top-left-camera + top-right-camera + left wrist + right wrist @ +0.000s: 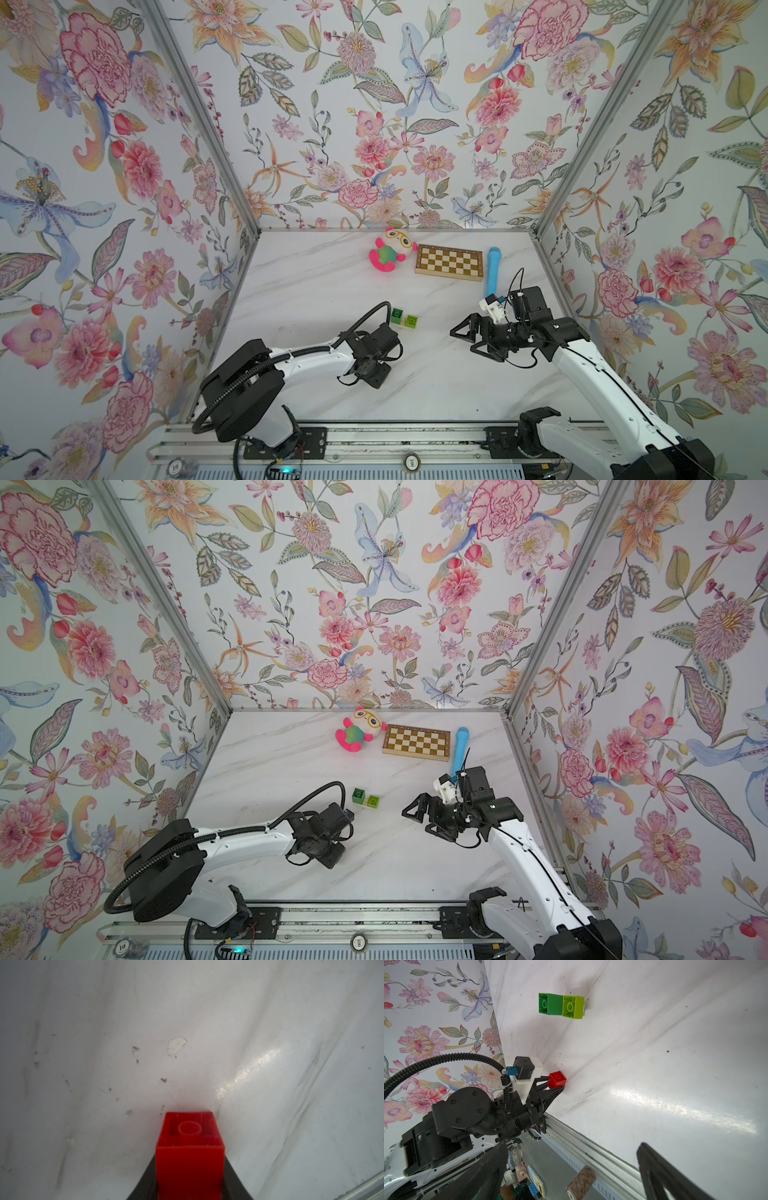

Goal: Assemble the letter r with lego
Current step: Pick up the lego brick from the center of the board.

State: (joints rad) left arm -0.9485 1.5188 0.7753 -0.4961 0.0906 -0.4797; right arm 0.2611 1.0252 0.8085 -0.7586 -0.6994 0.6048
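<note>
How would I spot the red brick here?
Look at the white marble table, then the left arm reaching over it. At that arm's tip, the tool is shut on the red brick. Unlike the dark green brick and lime green brick lying together nearby, it is red and held.

Hidden and cut-off bits, as seen.
Left wrist view: red brick (190, 1155) runs off the picture edge; the left gripper (554, 1085) shows its fingers (145, 1186) only as dark slivers either side. Both top views: the left arm's wrist (374, 349) covers that brick and grip. Cream brick (584, 1008): a pale sliver behind the lime green brick (574, 1006), rest hidden. Right gripper (464, 340): its fingers (660, 1176) blurred and cropped in the right wrist view.
</note>
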